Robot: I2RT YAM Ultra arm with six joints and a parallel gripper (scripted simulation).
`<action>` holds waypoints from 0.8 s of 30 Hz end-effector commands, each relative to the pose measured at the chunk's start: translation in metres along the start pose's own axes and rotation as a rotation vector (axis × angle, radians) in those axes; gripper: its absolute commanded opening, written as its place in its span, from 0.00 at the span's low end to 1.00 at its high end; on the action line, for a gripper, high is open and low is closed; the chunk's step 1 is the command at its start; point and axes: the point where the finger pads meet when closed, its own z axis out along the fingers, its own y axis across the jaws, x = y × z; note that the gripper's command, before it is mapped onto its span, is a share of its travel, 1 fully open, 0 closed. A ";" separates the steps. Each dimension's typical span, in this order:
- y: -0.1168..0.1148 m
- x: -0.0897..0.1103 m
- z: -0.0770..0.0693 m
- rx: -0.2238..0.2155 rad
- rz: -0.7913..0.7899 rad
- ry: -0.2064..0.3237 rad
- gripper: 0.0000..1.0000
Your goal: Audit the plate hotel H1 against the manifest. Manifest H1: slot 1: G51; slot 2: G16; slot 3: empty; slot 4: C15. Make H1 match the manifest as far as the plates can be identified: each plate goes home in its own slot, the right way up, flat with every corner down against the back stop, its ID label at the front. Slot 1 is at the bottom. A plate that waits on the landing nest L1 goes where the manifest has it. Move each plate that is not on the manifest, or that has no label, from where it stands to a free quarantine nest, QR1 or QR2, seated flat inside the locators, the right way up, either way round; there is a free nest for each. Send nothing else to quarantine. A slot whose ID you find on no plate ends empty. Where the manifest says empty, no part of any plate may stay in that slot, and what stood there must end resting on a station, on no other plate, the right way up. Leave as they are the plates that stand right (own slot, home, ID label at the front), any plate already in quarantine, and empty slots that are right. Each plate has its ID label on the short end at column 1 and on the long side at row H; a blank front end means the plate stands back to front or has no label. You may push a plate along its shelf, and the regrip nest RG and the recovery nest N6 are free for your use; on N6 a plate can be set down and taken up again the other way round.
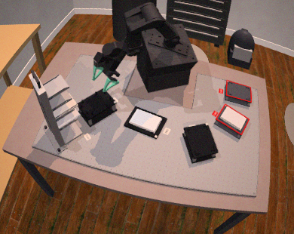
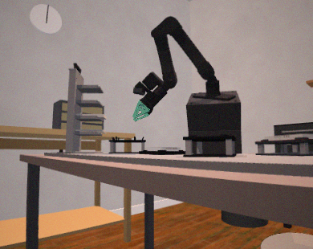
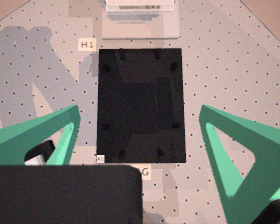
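Note:
The plate hotel H1 stands at the left of the table, a grey tower with several shelves; I cannot read what its slots hold from the top and exterior views. In the wrist view its pale front shows at the top edge, above the H1 tag. My gripper is open and empty, hanging well above a black empty nest in front of the hotel. In the wrist view the green fingers stand wide on both sides of this nest. A white plate lies on a black nest mid-table.
Two red-framed quarantine nests sit at the right: the far one shows a dark grey top, the near one holds a white plate. Another black nest stands right of centre. The arm's black base block is behind.

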 end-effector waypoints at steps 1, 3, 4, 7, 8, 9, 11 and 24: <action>-0.001 -0.011 0.000 0.004 -0.017 -0.038 1.00; -0.001 -0.012 0.001 0.004 -0.017 -0.038 1.00; -0.001 -0.013 0.002 0.004 -0.017 -0.039 1.00; -0.001 -0.015 0.004 0.004 -0.017 -0.039 1.00; -0.001 -0.016 0.005 0.004 -0.017 -0.039 1.00; 0.000 -0.017 0.006 0.004 -0.017 -0.039 1.00; 0.000 -0.019 0.008 0.004 -0.017 -0.039 1.00; 0.000 -0.030 0.018 0.004 -0.017 -0.039 1.00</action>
